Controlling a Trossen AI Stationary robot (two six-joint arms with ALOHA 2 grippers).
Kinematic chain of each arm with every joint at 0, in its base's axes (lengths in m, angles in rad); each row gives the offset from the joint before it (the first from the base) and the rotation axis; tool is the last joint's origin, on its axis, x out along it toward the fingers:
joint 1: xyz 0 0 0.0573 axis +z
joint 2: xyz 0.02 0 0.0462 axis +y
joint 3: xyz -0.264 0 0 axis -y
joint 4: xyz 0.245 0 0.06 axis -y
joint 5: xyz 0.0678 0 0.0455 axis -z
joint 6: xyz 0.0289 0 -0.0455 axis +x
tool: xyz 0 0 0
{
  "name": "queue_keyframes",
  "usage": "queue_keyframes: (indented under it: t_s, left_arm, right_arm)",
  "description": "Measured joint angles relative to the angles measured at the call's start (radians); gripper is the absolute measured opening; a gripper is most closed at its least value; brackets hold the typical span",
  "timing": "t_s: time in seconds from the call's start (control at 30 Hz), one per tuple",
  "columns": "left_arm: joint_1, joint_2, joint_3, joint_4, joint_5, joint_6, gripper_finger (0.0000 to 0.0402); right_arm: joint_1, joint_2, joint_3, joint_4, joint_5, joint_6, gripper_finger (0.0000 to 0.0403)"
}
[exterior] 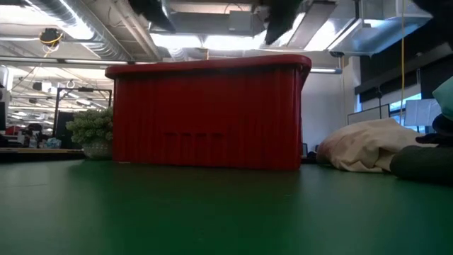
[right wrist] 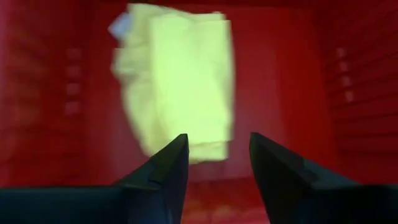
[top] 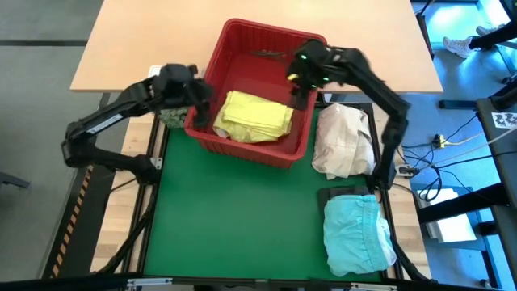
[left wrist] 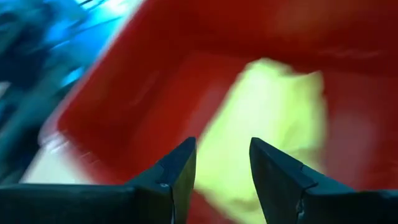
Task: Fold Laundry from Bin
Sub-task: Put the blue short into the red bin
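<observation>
High view shows the red bin (top: 279, 153) at the far end of the green tabletop (top: 234, 218), with the bright yellow garment (top: 253, 117) lying folded inside it, toward the bin's near-left part. The left gripper (top: 196, 101) hangs at the bin's left rim, just over its edge; the left wrist view shows its fingers (left wrist: 177, 171) parted by a narrow gap with nothing between them, pointing at the yellow cloth below. The right gripper (top: 300, 90) hangs above the bin, over its right part; in the right wrist view its fingers (right wrist: 168, 168) also stand apart by a modest gap, empty, with the yellow cloth beyond them on the red floor.

Right of the bin, just beside its wall, lies a cream-white cloth bundle (top: 343, 141). Nearer than that bundle, well apart from the bin, a light turquoise garment (top: 357, 234) rests on a dark garment (top: 339, 194) whose edge shows at its far side. A small green plant-like ball (top: 171, 117) sits just left of the bin, under the left arm; the low view shows it beside the bin's left wall.
</observation>
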Motion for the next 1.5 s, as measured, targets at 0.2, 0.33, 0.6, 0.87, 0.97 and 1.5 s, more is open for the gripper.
queue_keyframes:
  t_s: [0.2,0.33,0.6,0.87,0.97,1.5]
  left_arm:
    - [-0.207,-0.046,0.0,-0.075,0.061,-0.062,0.0144]
    - [-0.349,-0.032,-0.011,-0.086,0.002,-0.108,0.0144]
    - [-0.559,-0.024,-0.065,-0.064,-0.121,-0.174,0.0144]
    - [-0.635,-0.024,-0.167,0.037,-0.139,-0.264,0.0144]
    - [-0.643,-0.024,-0.213,0.062,-0.14,-0.302,0.0144]
    - [-0.645,-0.024,-0.321,0.227,-0.165,-0.385,0.0144]
  right_arm:
    - [0.143,-0.103,0.0,-0.187,-0.051,0.01,0.0145]
    - [0.286,-0.165,-0.054,-0.196,-0.079,0.065,0.0138]
    - [0.564,-0.302,-0.371,-0.183,-0.065,0.195,0.0137]
    - [0.711,-0.407,-0.827,-0.018,-0.127,0.387,0.0126]
    - [0.747,-0.473,-0.897,-0.03,-0.185,0.513,0.0095]
    - [1.103,-0.491,-0.95,-0.062,-0.376,1.01,0.0004]
